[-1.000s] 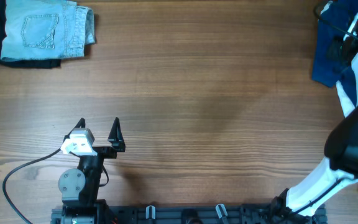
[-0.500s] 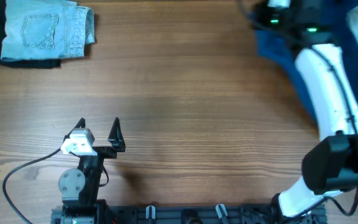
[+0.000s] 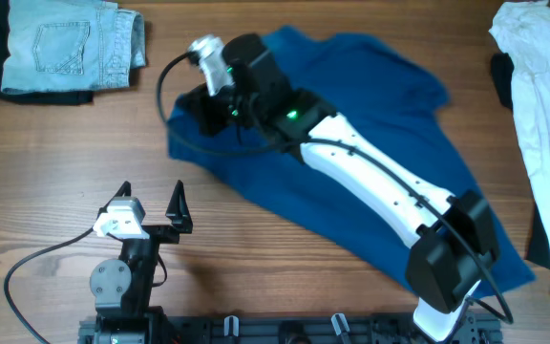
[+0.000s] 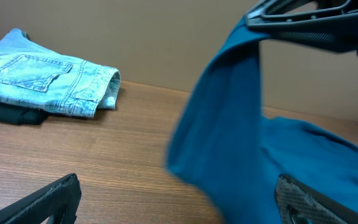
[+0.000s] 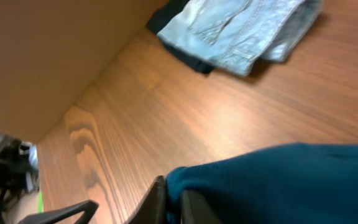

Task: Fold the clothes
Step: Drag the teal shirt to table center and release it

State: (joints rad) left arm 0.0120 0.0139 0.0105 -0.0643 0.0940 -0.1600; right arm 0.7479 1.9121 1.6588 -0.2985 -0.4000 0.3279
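Right jaws are pinching the blue shirt [image 3: 390,105] edge at 10 o'clock, left jaws waiting spread; lay it flat, unbunched.

bright and even from above; soft shadow beneath the blue shirt [image 3: 390,124] on the table [image 3: 65,134]; smeared by motion in both wrist views, jeans [image 5: 241,25] slightly soft

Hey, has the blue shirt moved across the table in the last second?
Yes. The right gripper has dragged the blue shirt leftward from the far right to the middle, so its leading corner is now much nearer the folded denim shorts.
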